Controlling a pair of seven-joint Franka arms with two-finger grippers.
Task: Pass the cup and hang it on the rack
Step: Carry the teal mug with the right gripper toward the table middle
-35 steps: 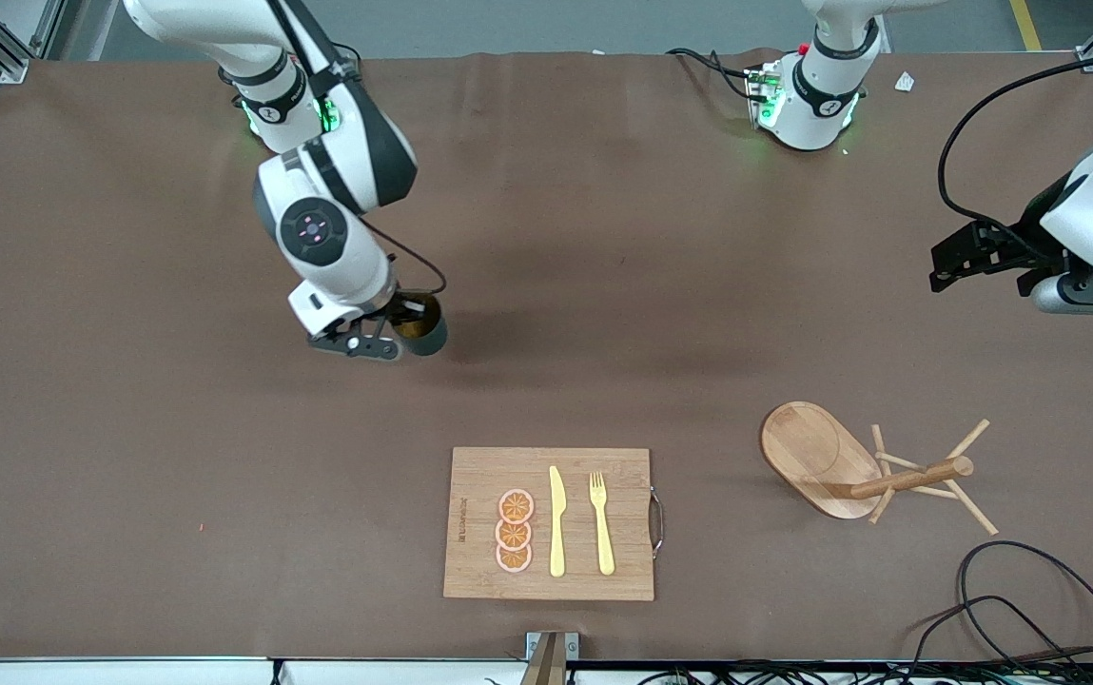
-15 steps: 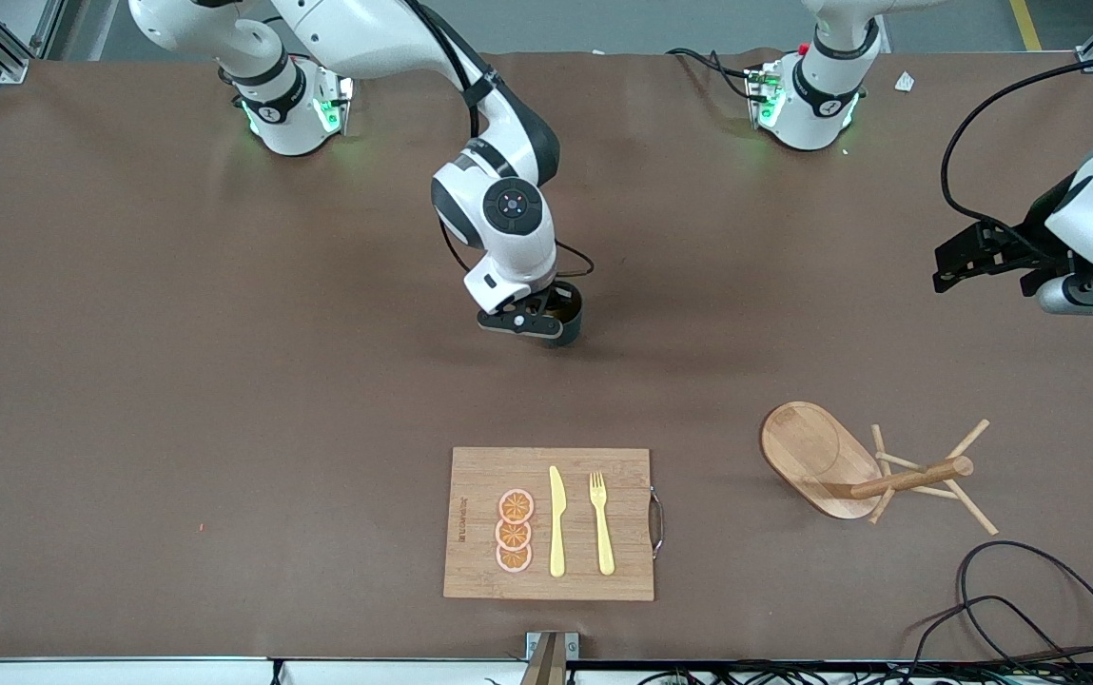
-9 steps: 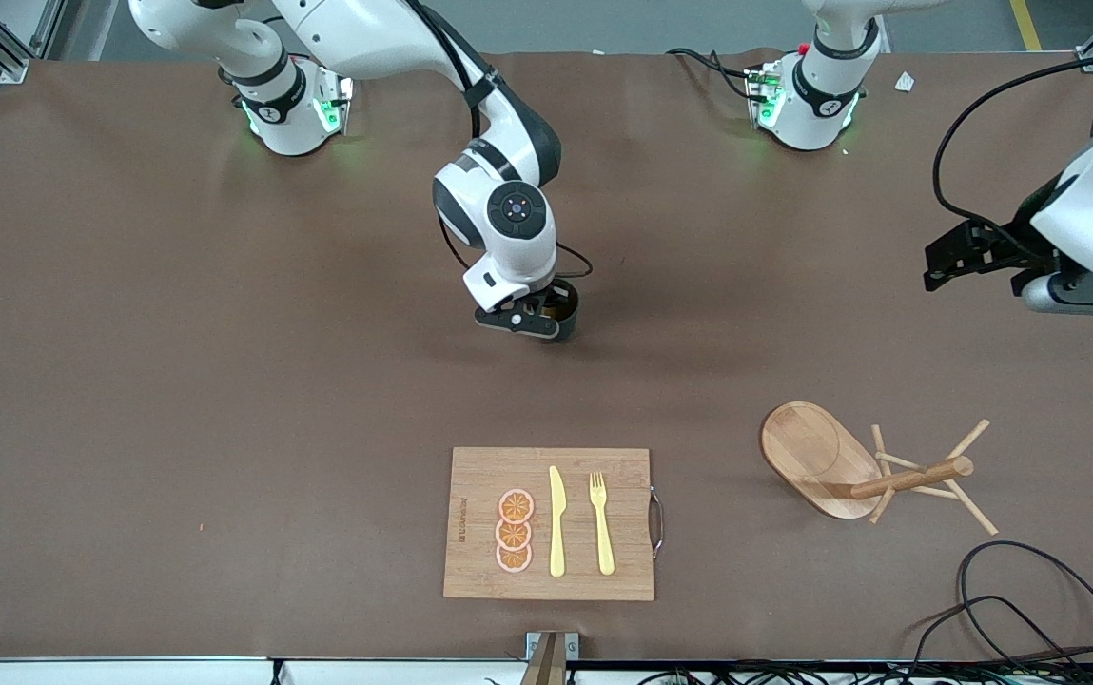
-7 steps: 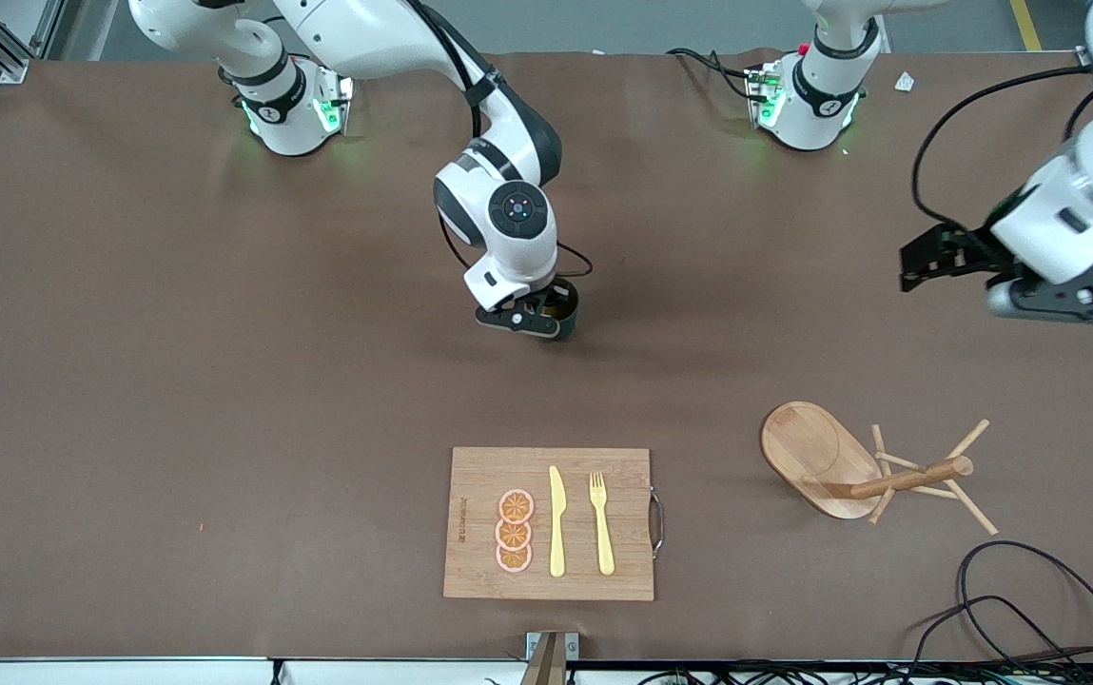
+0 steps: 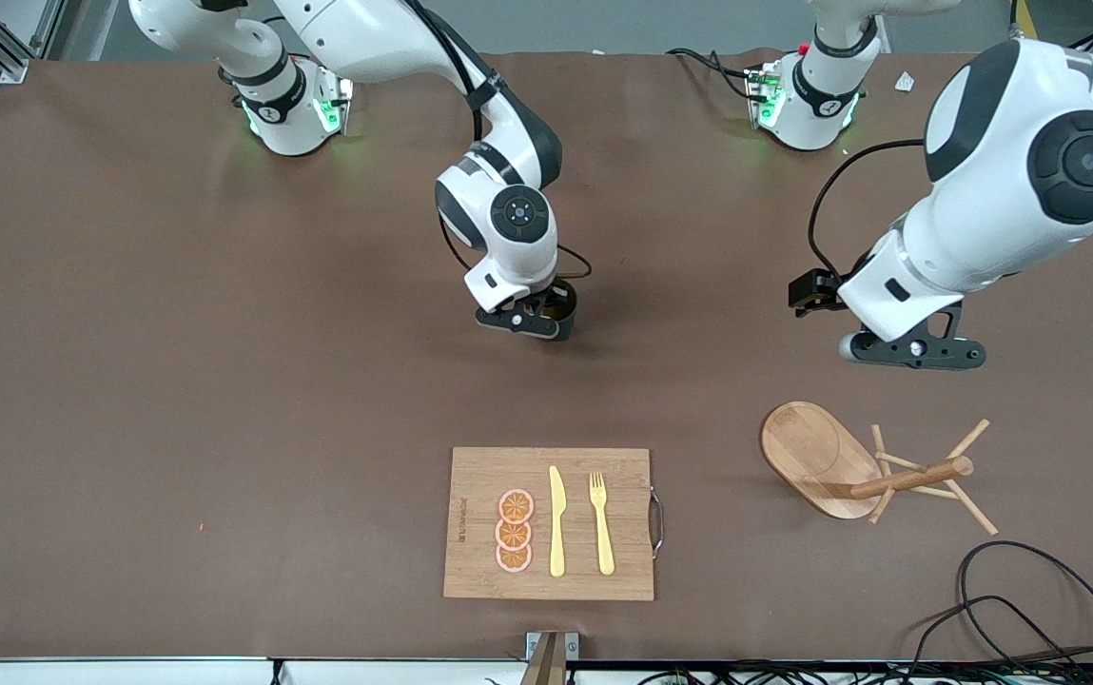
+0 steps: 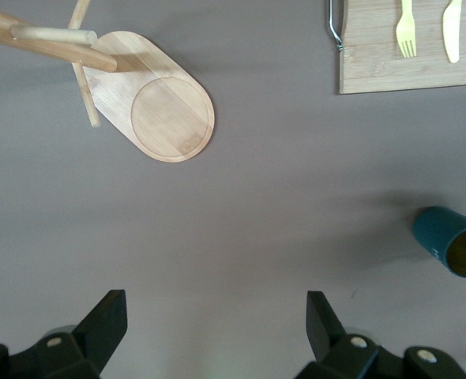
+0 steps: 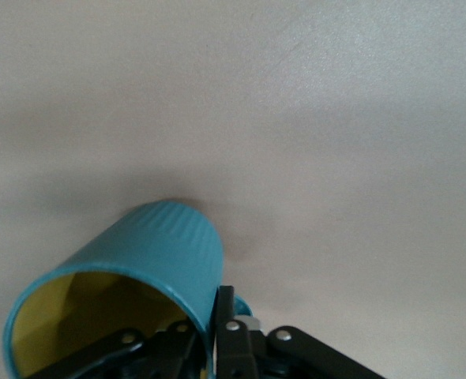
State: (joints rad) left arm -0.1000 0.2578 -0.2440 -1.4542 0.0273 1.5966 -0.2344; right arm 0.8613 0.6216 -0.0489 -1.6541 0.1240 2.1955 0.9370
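Note:
The teal cup (image 5: 562, 310) with its yellow inside is low over the table's middle, gripped by my right gripper (image 5: 538, 321). In the right wrist view the gripper (image 7: 214, 317) is shut on the cup (image 7: 150, 257), pinching its wall beside the handle, one finger inside and one outside. My left gripper (image 5: 912, 353) hangs over bare table, between the cup and the left arm's end. In the left wrist view it (image 6: 215, 317) is open and empty, with the cup (image 6: 445, 236) off to one side. The wooden rack (image 5: 822, 459) stands nearer the front camera than the left gripper and also shows in the left wrist view (image 6: 168, 112).
A bamboo cutting board (image 5: 479, 476) with orange slices, a yellow knife and a yellow fork lies near the table's front edge, nearer the camera than the cup. Black cables (image 5: 1031, 599) coil at the front corner at the left arm's end.
My right arm carried the cup from its end of the table to the middle and lowered it slightly. My left arm swung in from the table's end toward the middle, farther from the front camera than the rack.

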